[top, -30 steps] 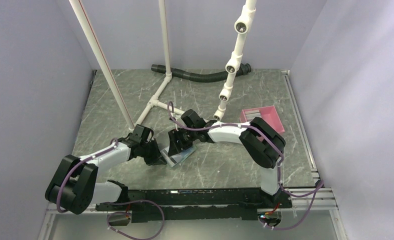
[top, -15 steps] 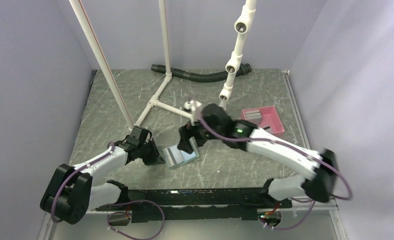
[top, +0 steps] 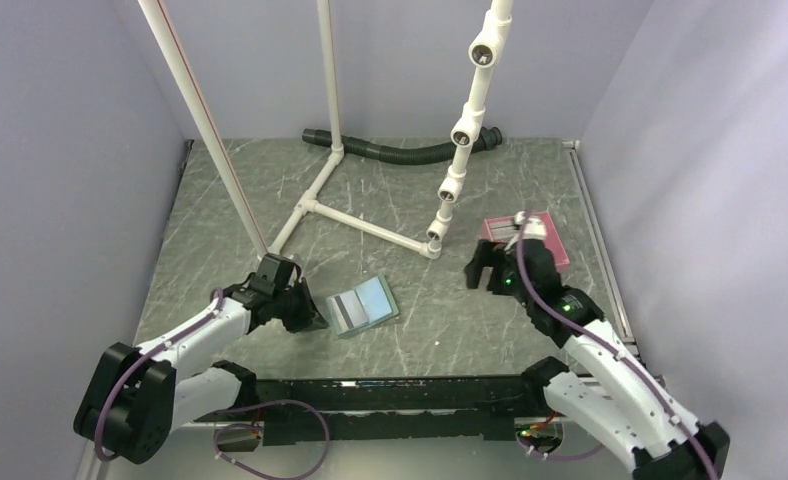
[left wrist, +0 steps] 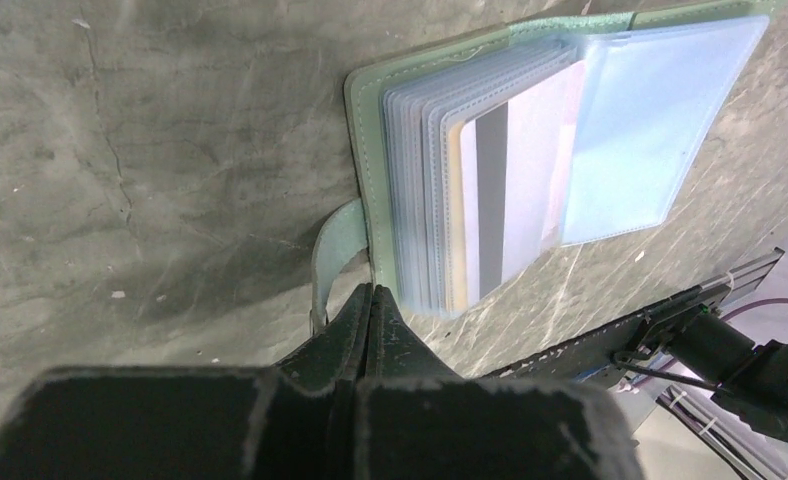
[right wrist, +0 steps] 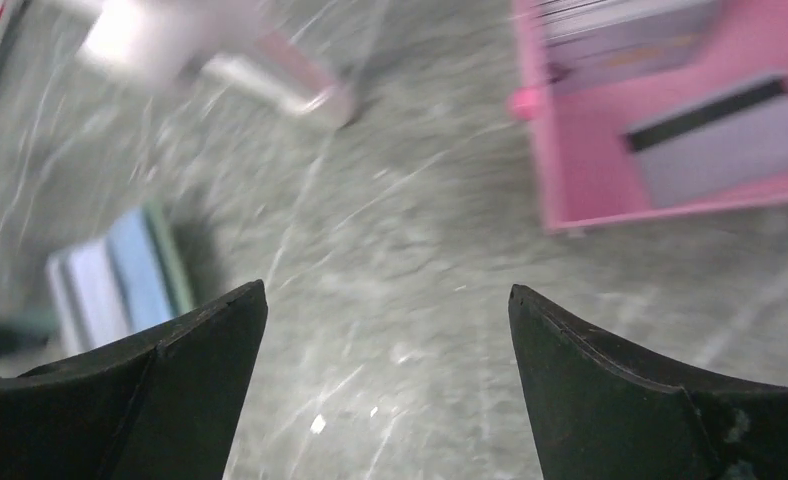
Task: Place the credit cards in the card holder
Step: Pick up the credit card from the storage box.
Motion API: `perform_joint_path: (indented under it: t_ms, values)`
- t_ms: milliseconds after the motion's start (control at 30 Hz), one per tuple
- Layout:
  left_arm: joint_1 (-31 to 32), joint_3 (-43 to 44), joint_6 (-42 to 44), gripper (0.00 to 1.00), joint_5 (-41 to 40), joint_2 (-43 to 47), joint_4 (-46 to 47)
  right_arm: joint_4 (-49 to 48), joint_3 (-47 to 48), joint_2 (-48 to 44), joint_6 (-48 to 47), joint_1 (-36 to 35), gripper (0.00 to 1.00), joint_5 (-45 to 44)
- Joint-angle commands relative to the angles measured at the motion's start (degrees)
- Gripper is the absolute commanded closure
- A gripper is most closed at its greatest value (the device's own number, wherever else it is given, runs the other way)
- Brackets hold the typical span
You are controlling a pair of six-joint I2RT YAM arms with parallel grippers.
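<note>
The card holder (top: 362, 305) lies open on the table, sage-green cover down and pale blue sleeves up. In the left wrist view the card holder (left wrist: 530, 150) shows a grey card with a dark stripe (left wrist: 510, 190) in one sleeve. My left gripper (top: 315, 320) is shut, its tip (left wrist: 373, 292) pressing at the holder's near-left edge beside the strap. My right gripper (top: 485, 272) hangs open and empty above bare table (right wrist: 388, 300), between the holder (right wrist: 120, 275) and the pink tray. Several grey credit cards (right wrist: 720, 140) (right wrist: 620, 40) lie in that tray.
The pink tray (top: 555, 245) (right wrist: 570, 150) sits at the right, partly under my right wrist. A white pipe frame (top: 370, 225) crosses the middle of the table, with a black hose (top: 410, 153) at the back. The black base rail (top: 390, 395) runs along the near edge.
My right arm has swung right, away from the card holder toward the pink tray, with its jaws opening wide. The left gripper has stayed at the holder's edge.
</note>
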State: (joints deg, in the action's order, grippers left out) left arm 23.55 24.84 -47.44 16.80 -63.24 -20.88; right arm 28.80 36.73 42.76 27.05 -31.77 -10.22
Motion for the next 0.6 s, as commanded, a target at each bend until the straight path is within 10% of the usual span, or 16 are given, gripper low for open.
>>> perform_joint_path:
  t_ms: [0, 233, 567]
  values:
    - [0.0, 1.8, 1.3, 1.0, -0.6, 2.0, -1.7, -0.5, 0.8, -2.5, 5.1, 11.5, 0.05, -2.4]
    - [0.0, 1.8, 0.7, 1.0, 0.0, 3.4, -1.9, -1.9, 8.5, 13.3, 13.0, 28.8, 0.01, 8.5]
    - [0.1, 2.3, 1.0, 1.0, 0.8, 3.6, -1.7, -17.5, 8.8, 27.9, 27.9, 36.0, 0.01, 13.5]
